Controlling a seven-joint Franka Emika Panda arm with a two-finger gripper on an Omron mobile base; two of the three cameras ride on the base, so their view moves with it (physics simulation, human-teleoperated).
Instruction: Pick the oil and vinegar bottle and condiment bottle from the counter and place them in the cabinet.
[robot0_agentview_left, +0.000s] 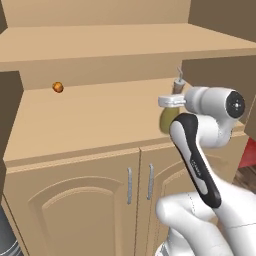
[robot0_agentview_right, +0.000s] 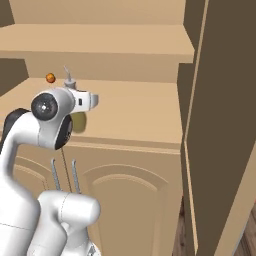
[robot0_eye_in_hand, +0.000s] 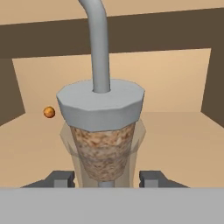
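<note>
1. The cabinet (robot0_agentview_left: 75, 130) is seen as a light-tan unit with a broad open shelf above two arched-panel doors, whose metal handles (robot0_agentview_left: 140, 184) sit side by side at the middle seam.
2. The open shelf is bounded at the back by a tan wall, above by a second shelf board (robot0_agentview_left: 125, 45), and at its left and right ends by dark side panels.
3. A small orange knob-like ball (robot0_agentview_left: 58, 87) is seen at the back left corner of the shelf, against the rear wall; the rest of the shelf surface to the left of the arm lies bare, so wide room is left there.
4. In the right base view a tall brown panel (robot0_agentview_right: 225, 125) stands close at the right, edge-on, narrowing the room on that side.
5. The oil and vinegar bottle (robot0_agentview_left: 169, 119) is found over the right part of the shelf, near its front edge; whether its base touches the shelf cannot be told.
6. The gripper (robot0_eye_in_hand: 105, 179) is seen pinched on the neck of the bottle, below the grey collar and cork from which the thin metal spout (robot0_eye_in_hand: 99, 43) rises.
7. The fingers (robot0_eye_in_hand: 154, 178) are pressed against either side of the neck, and the bottle is held upright.
</note>
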